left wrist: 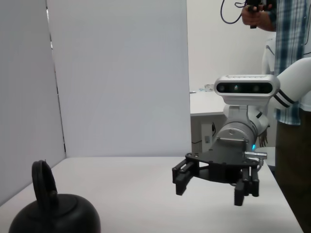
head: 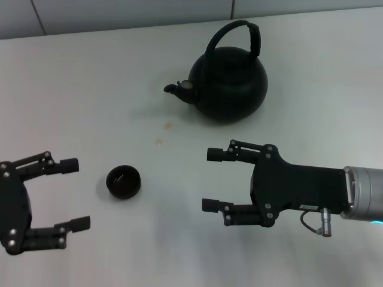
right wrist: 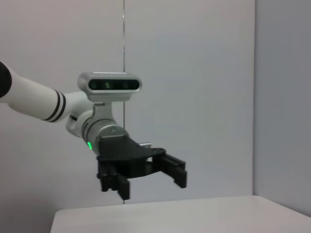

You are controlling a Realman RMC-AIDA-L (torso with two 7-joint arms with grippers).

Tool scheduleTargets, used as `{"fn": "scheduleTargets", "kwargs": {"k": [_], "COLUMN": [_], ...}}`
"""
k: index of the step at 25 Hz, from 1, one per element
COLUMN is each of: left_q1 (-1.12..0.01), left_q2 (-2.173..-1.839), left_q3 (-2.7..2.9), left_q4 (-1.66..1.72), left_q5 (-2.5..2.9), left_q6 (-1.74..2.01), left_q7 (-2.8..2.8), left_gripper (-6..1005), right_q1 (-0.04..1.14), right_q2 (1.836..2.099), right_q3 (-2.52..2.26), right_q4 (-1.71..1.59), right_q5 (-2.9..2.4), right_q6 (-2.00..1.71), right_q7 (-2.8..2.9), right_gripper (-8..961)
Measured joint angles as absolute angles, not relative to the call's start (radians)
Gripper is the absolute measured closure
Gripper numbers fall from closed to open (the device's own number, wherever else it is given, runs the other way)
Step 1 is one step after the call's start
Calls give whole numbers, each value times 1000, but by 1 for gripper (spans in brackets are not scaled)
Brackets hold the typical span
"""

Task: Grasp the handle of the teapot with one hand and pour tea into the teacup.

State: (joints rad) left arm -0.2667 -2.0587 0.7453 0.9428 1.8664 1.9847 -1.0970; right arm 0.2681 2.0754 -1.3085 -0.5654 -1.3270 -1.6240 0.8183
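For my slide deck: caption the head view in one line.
Both open grippers, left and right, hover above the table; teacup between them, teapot untouched beyond.

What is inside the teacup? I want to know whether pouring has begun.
The teacup shows only a dark interior with a faint glint; whether it holds tea cannot be told. The teapot stands upright, apart.

The teapot [head: 230, 81] stands far back on the table [head: 90, 89], spout pointing left. The teacup [head: 124, 182] sits nearer, left of it, between the left hand [head: 75, 194] and right hand [head: 211, 180].
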Motion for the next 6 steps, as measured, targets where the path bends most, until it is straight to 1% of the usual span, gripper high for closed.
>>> {"fn": "scheduleTargets", "kwargs": {"k": [6], "left_q1": [-288], "left_q2": [-2061], "left_q3": [745], "left_q4": [938], "left_q5": [1869], "left_q6": [1967], "left_q7": [-1096], "left_gripper": [162], "right_q1": [274], "right_q2": [2075], "right_q3": [-1309], "right_q4": [-565], "right_q5": [-1327], "right_q6": [-1625], "right_q7": [818], "right_gripper": [180]}}
